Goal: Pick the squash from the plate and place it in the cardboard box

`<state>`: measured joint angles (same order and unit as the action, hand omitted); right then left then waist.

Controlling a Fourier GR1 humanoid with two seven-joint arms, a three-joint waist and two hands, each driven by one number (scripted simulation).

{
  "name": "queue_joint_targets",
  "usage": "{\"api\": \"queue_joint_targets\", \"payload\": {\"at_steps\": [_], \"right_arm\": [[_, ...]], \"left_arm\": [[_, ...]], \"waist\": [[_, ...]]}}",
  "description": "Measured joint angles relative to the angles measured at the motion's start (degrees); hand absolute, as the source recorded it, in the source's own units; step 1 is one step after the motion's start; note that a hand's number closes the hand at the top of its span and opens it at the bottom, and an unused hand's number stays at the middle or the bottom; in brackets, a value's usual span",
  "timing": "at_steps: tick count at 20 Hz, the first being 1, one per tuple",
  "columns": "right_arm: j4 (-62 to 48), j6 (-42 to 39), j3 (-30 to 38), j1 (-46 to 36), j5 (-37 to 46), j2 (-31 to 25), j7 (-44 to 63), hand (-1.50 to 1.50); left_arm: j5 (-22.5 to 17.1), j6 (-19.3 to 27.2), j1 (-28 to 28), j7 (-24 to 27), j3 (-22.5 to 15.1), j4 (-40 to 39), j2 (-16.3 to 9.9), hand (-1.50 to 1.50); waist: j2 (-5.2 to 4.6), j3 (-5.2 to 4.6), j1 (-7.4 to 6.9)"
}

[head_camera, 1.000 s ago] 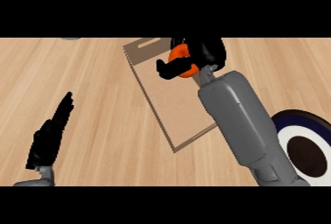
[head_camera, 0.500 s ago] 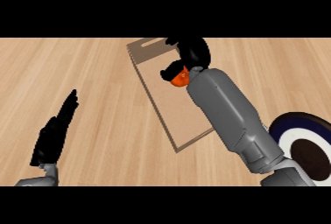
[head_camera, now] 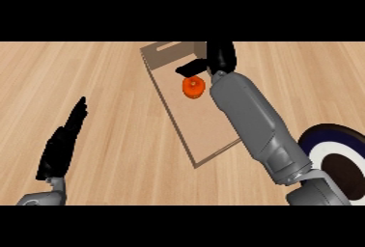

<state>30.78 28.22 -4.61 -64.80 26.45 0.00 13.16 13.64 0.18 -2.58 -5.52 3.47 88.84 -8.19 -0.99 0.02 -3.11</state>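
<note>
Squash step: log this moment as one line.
squash: in cardboard box | right hand: open above it | left hand: open, resting at left | plate: bare

Squash (head_camera: 192,87) lying in cardboard box (head_camera: 206,140), right hand (head_camera: 217,58) open just above, plate (head_camera: 335,161) at right, left hand (head_camera: 63,144) resting

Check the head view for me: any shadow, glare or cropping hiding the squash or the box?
Head view: even light, no glare; the squash shows plainly inside the cardboard box; the right hand and forearm cover the box's right side; the plate is cropped at the right edge.
</note>
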Motion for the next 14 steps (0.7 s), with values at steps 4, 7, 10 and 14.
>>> {"api": "queue_joint_targets", "payload": {"at_steps": [4, 7, 10, 14], "right_arm": [[2.01, 3.49, 5.98, 1.13, -5.41, -0.48, -6.19, -1.5], [3.98, 3.6, 10.34, 1.62, -9.82, -1.2, -10.12, -1.5], [6.16, 3.06, 13.79, 3.35, -13.06, -3.58, -12.6, -1.5], [9.48, 2.17, 17.01, 6.85, -15.68, -8.14, -13.36, -1.5]], "left_arm": [[-0.71, -0.33, 0.51, 0.22, 1.19, -0.01, -0.74, 0.0], [-1.01, -0.36, 0.71, 0.2, 1.71, 0.07, -0.93, 0.0], [-0.58, 0.03, 1.68, 0.23, 1.42, 0.6, -0.56, 0.0], [-0.89, 0.04, 2.44, 0.08, 2.13, 0.67, -0.72, 0.0]], "waist": [[0.2, 0.03, 0.8], [0.39, 0.04, 1.39], [0.65, 0.02, 2.07], [0.94, 0.0, 2.84]]}}
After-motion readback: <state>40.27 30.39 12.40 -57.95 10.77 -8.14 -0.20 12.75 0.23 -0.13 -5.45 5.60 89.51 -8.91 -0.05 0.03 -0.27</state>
